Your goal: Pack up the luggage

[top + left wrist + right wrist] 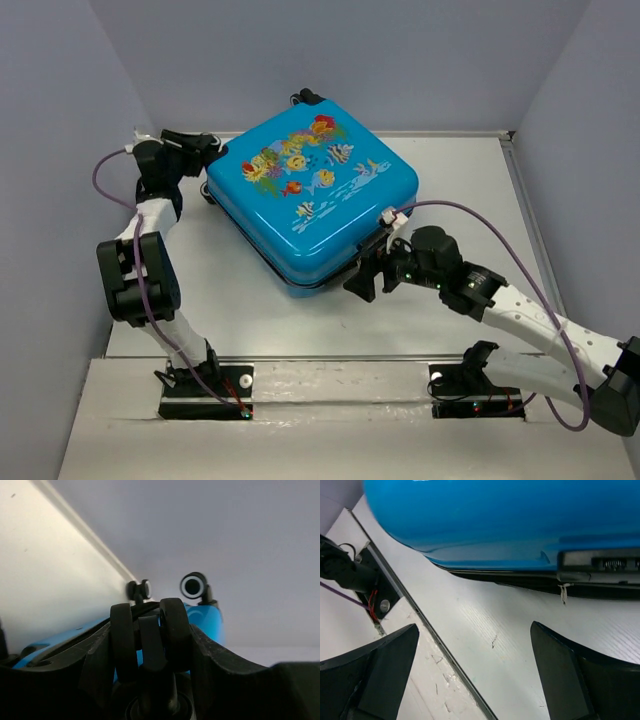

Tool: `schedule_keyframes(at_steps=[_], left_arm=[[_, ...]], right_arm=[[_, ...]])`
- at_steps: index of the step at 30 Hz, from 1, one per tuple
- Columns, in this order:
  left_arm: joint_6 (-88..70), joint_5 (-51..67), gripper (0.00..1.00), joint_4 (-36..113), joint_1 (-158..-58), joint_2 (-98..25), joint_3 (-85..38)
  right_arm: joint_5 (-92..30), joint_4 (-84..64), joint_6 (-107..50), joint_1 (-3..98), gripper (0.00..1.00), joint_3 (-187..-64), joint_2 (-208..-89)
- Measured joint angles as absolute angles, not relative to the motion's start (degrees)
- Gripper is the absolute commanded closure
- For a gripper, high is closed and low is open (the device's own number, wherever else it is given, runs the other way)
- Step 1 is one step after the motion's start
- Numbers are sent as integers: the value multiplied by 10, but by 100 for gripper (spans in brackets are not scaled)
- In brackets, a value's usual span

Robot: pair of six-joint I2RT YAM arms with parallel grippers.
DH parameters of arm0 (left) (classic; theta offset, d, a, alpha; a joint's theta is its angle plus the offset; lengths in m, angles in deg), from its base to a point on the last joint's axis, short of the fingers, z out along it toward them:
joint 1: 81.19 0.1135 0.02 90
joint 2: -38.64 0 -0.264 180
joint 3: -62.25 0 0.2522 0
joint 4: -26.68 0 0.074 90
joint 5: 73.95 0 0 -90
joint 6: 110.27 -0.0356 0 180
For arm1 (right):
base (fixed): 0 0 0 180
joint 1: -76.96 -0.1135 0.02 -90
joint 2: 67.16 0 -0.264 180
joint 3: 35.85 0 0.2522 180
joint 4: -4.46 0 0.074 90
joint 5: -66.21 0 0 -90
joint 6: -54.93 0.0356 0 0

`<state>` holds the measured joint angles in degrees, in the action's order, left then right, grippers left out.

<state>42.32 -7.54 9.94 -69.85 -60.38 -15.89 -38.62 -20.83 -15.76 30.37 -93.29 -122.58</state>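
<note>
The luggage (310, 195) lies flat and closed in the middle of the table, fish print facing up. My left gripper (205, 150) is at its far-left corner. In the left wrist view the left gripper (150, 635) is closed around a black double wheel (122, 640) of the luggage, with blue shell (205, 620) behind and two more wheels (192, 586) farther off. My right gripper (372, 275) is open and empty at the near-right edge. In the right wrist view the right gripper (475, 650) hangs over bare table, just short of the blue shell (510, 520) and its black zipper seam (530, 580).
Grey walls close in the table (250, 300) on the left, back and right. A metal rail (320, 358) runs along the near edge, with both arm bases (205, 390) on the near side of it. The left base also shows in the right wrist view (375, 600).
</note>
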Motion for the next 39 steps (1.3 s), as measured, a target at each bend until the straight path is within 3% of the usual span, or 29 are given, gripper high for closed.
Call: schedule_keyframes(at_steps=[7, 13, 17, 19, 21, 23, 38, 39], left_arm=[[378, -94, 94, 199, -711, -519, -290], [333, -85, 94, 281, -713, -505, -298], [318, -72, 94, 292, -698, -505, -242], [311, -67, 94, 295, -690, -505, -214], [307, -66, 94, 298, -685, -507, -196], [303, -65, 94, 299, -683, -514, -190], [281, -82, 94, 297, -680, -611, -242], [279, -84, 89, 300, -680, -615, -246]], right_arm=[[-346, -204, -138, 304, 8, -876, -1218], [-313, -201, -132, 304, 10, -872, -1219], [-283, -200, -131, 304, 22, -870, -1221], [-264, -194, -129, 304, 33, -867, -1224], [-247, -183, -131, 304, 34, -861, -1229], [-237, -171, -131, 304, 44, -854, -1237], [-189, -71, -163, 320, 47, -839, -1306], [-188, -67, -169, 324, 47, -841, -1310]])
